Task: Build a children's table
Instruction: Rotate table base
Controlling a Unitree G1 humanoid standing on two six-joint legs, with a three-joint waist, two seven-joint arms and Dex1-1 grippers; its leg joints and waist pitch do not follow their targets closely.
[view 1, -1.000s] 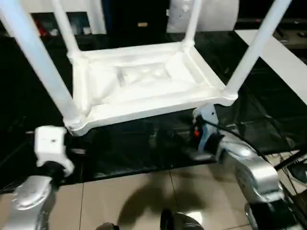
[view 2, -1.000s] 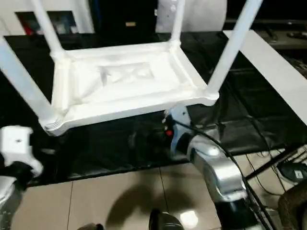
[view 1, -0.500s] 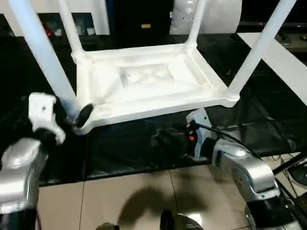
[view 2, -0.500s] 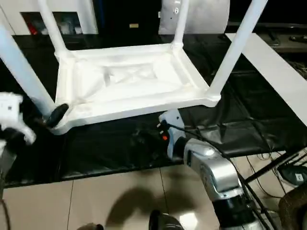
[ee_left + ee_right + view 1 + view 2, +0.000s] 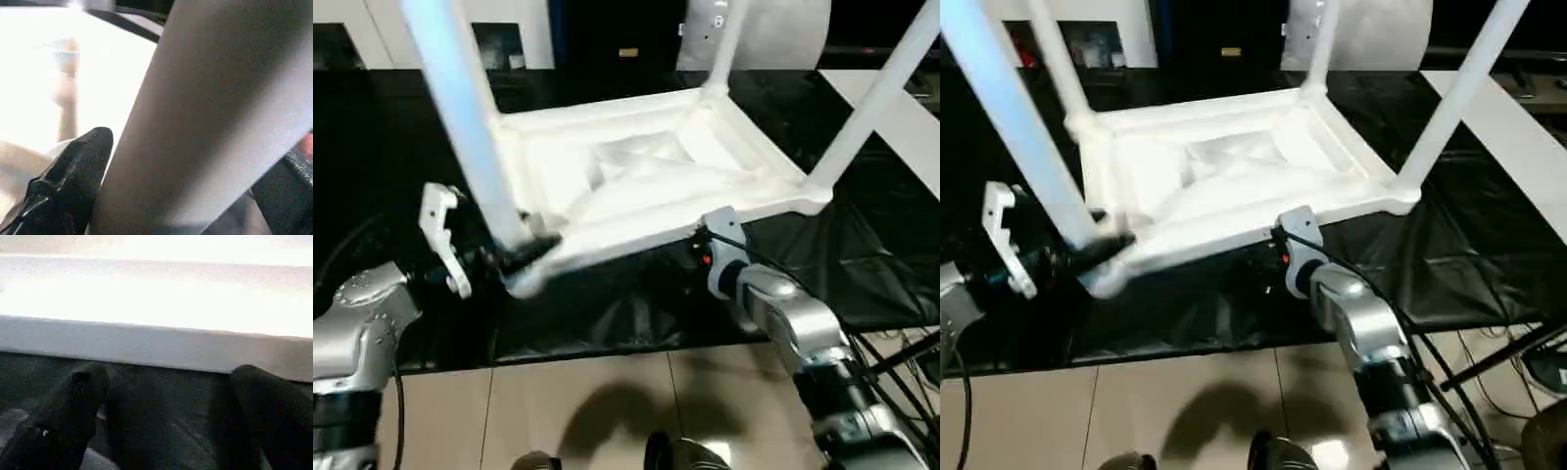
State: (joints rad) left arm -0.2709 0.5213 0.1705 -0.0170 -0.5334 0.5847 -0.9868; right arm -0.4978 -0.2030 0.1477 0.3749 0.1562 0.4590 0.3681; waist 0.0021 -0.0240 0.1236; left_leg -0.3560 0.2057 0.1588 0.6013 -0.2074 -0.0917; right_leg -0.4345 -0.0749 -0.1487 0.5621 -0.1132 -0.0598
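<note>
Black sheeting (image 5: 862,264) surrounds the upturned children's table (image 5: 646,181); my left gripper (image 5: 514,257) straddles its near-corner leg, my right gripper (image 5: 166,416) gapes below its rim.

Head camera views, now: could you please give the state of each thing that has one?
Children's table: upside down on the black surface, four legs fitted, pointing up.
Left claw: open, around the base of the near-left leg.
Right claw: open, just below the table top's near edge, holding nothing.

Dim dark room; table top (image 5: 156,298) glares white in wrist views; near leg (image 5: 470,127) motion-blurred.
</note>
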